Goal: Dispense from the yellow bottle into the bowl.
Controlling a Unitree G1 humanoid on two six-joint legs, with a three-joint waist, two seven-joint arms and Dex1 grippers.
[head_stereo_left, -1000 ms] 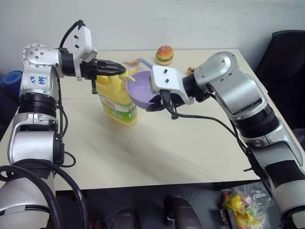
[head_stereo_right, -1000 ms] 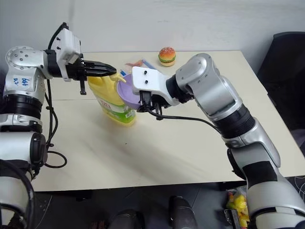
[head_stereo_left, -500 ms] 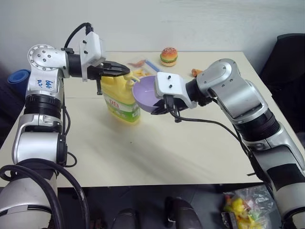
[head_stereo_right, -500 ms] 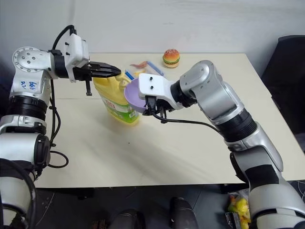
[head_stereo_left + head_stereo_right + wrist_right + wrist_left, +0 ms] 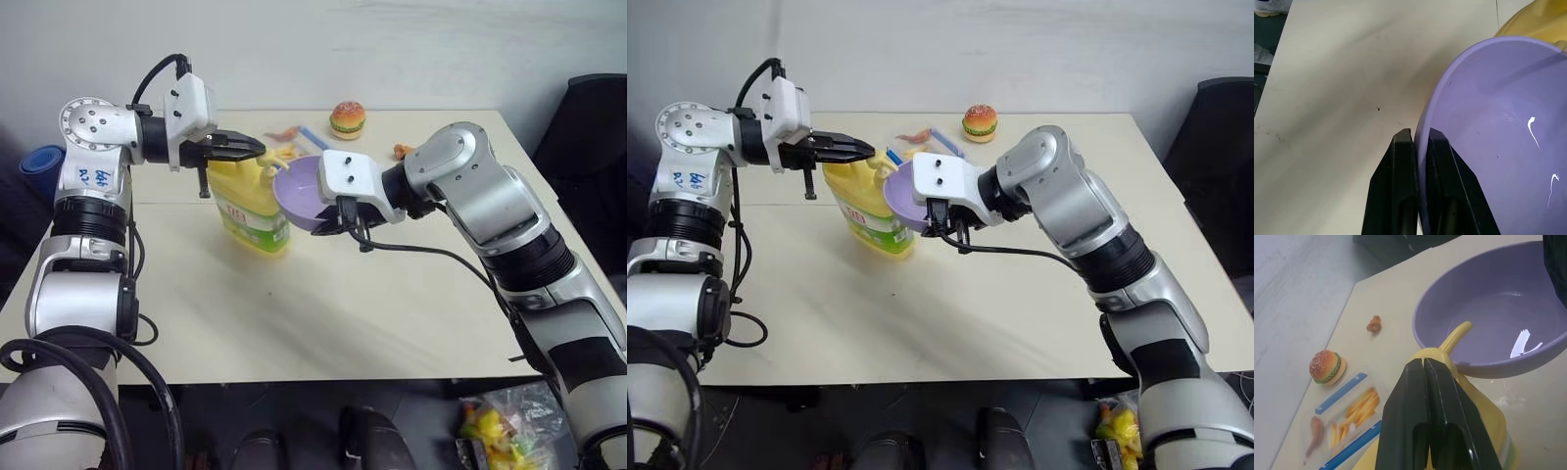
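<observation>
Beige table [image 5: 323, 313] against a pale wall; right gripper [image 5: 1415, 134] pinches the bowl's [image 5: 304, 191] rim, left gripper [image 5: 1424, 363] closed empty above the yellow bottle [image 5: 250, 211].

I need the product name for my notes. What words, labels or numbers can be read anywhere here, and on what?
Yellow bottle: green-and-white label with red marks, too small and blurred to read.
Left arm's shoulder housing: blue handwritten marks, not readable for sure.
Bowl, burger toy and food tray: no text.
</observation>
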